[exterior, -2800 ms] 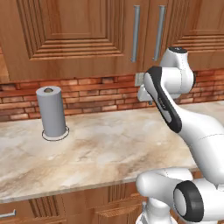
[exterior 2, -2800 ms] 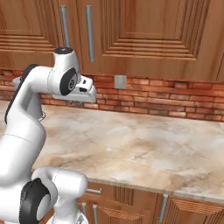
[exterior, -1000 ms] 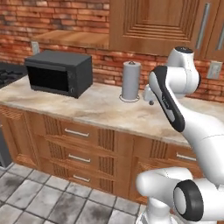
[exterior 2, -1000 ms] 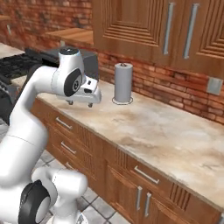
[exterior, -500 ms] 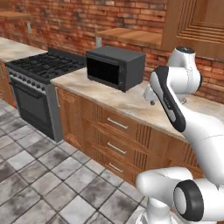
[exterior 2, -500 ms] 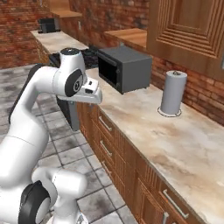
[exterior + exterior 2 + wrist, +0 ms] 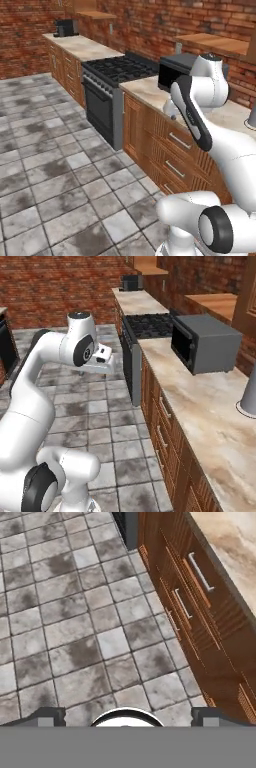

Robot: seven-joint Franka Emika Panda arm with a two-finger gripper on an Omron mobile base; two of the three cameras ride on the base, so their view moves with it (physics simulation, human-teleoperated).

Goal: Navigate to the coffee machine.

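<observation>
Far along counter: coffee machine (image 7: 65, 27); hand view: drawers (image 7: 192, 587).

white panda arm with dark joints

the arm (image 7: 210, 130) is built of smooth, rounded glossy white segments, with dark grey to black rings at the joints and a long dark strip down one link. the base (image 7: 60, 476) is a bulbous white shell with a black circular cap. the gripper (image 7: 102, 356) hand is a pale, boxy block.
</observation>
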